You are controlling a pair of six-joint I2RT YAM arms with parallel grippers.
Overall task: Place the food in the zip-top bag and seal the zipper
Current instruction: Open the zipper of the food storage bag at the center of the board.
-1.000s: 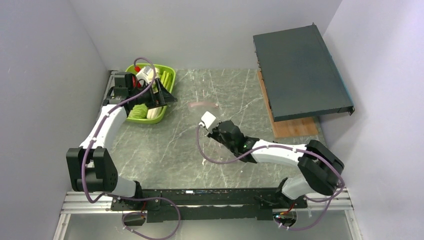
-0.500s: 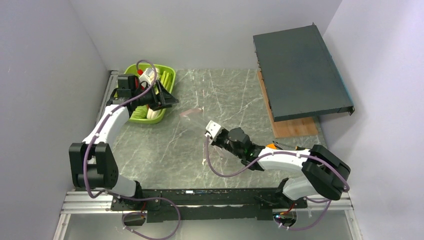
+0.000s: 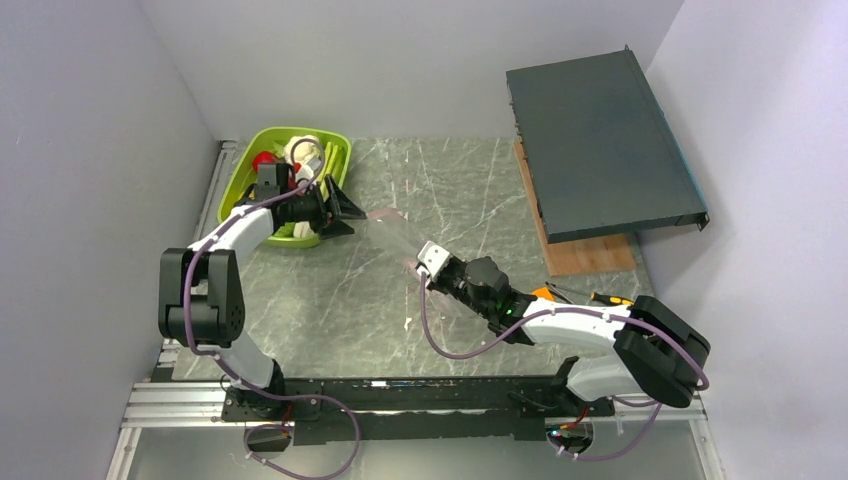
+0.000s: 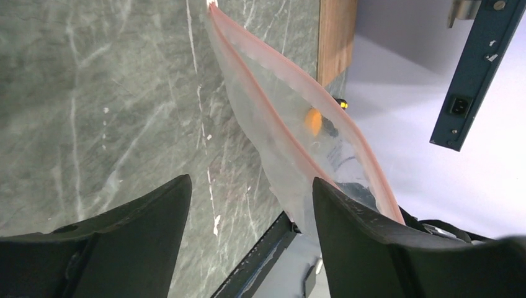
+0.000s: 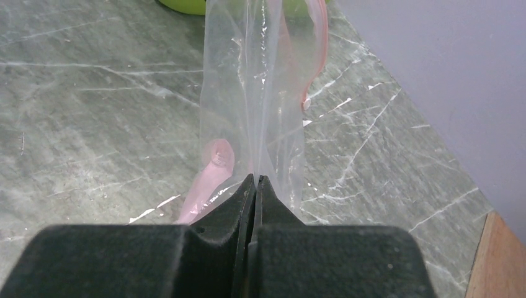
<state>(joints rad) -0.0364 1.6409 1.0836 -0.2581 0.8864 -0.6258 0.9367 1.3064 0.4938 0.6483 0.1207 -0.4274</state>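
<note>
Grey marble table [image 3: 330, 300], pale walls. Left arm is folded at the elbow, forearm reaching past the lime-green tray [image 3: 236, 178] that holds the food [image 3: 263, 160]. Left gripper [image 3: 345, 210] sits just beside the tray's right edge, jaws spread, nothing between them. Zip-top bag [image 3: 395, 235] stands on edge between the grippers, zipper [image 5: 324, 37] parted. Right arm lies low across the table. Right gripper [image 5: 255, 180] is pressed together, pinching the bag's film.
</note>
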